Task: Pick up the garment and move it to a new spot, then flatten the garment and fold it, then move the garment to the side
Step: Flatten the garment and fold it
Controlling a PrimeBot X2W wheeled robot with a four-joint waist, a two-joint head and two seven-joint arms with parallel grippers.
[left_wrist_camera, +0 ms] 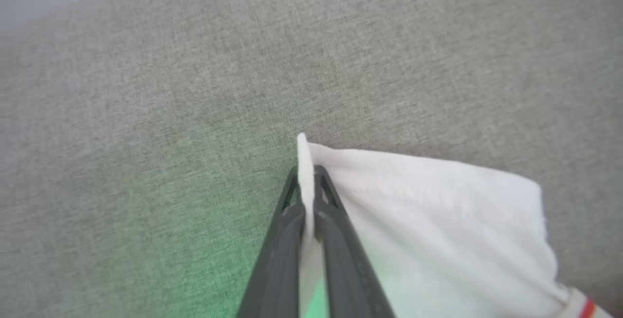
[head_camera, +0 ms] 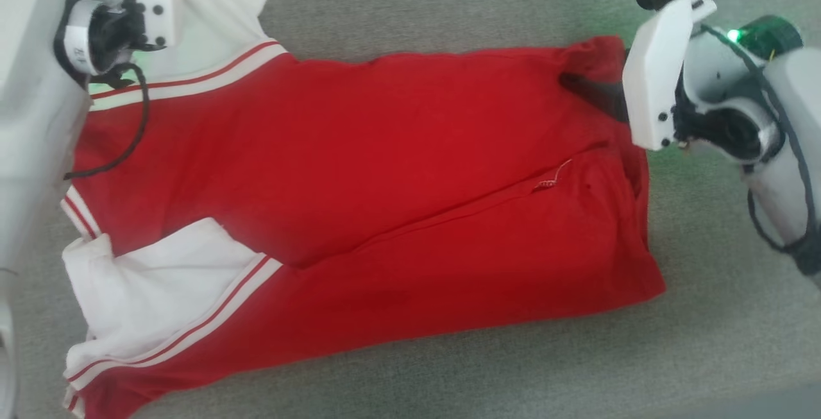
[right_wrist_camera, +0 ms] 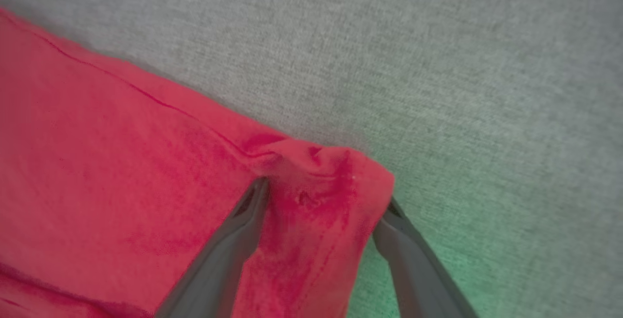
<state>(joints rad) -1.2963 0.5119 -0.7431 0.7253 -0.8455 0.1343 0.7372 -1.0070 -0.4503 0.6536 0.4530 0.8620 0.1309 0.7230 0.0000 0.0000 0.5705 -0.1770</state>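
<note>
Red jersey (head_camera: 385, 169) lies flat on grey fabric surface (head_camera: 449, 8). L gripper (left_wrist_camera: 306, 196) pinches white sleeve edge (left_wrist_camera: 304, 157); R gripper (right_wrist_camera: 324, 194) spread, straddling bunched hem corner (right_wrist_camera: 331, 172). Risk: thin pinch slips, or L lifts w/o R, skewing fold.

You see the garment (head_camera: 397, 149) as thin matt cloth, softly creased. The grey covering (head_camera: 705, 342) under it is a coarse, matt weave. On the right gripper (right_wrist_camera: 325, 196) the fingers (right_wrist_camera: 221, 259) look like dull dark plastic, and the casing (head_camera: 657, 79) at upper right is smooth white plastic
</note>
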